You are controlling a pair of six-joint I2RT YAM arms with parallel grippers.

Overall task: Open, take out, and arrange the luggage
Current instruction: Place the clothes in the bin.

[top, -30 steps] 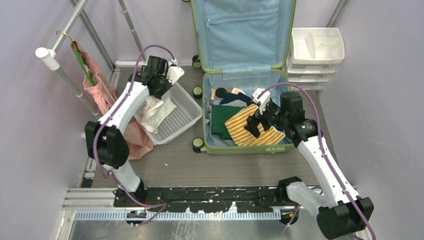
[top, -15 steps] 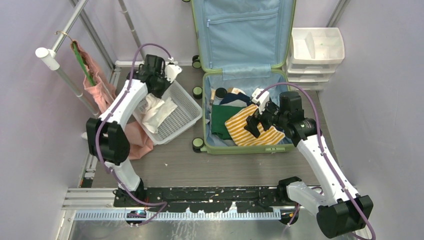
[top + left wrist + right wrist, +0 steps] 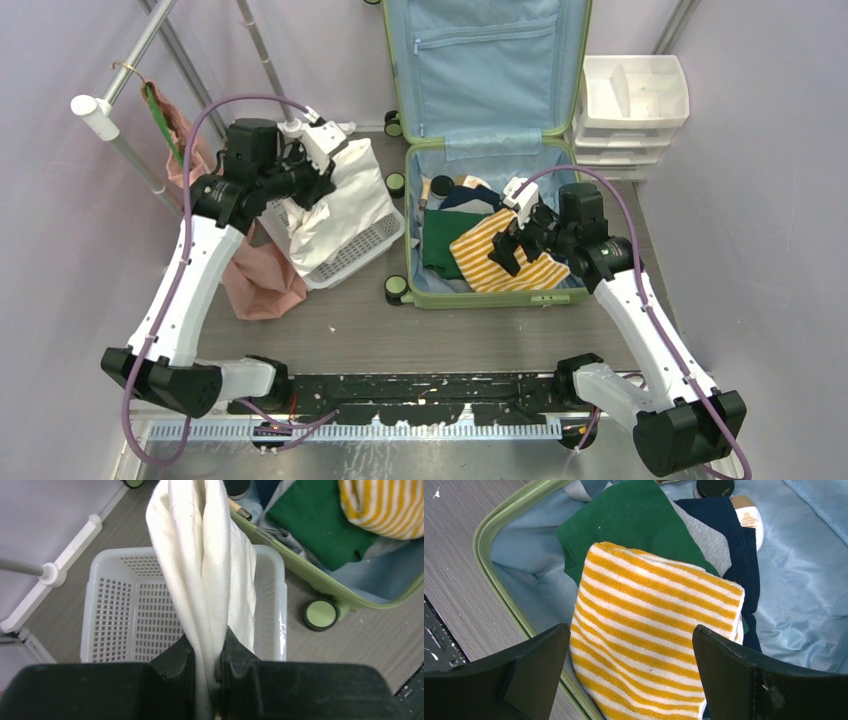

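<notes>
The luggage [image 3: 485,90] lies open on the desk, at the far side and a little to the right. Its lid stands upright and its lower half is full of clothes. Compared with one second ago, the left arm has drawn back toward the left and has risen. The left end effector [image 3: 206,652] is nearly closed, pinching a white cloth [image 3: 345,205]. Before, this cloth lay low inside the white basket [image 3: 125,605]. Now it hangs lifted above the basket, spread wider and covering the basket's right part. The right arm has not moved. The right end effector [image 3: 631,630] stays wide open with nothing in it, just above a yellow striped towel [image 3: 649,645]. The towel lies on a green garment [image 3: 624,525] inside the luggage.
</notes>
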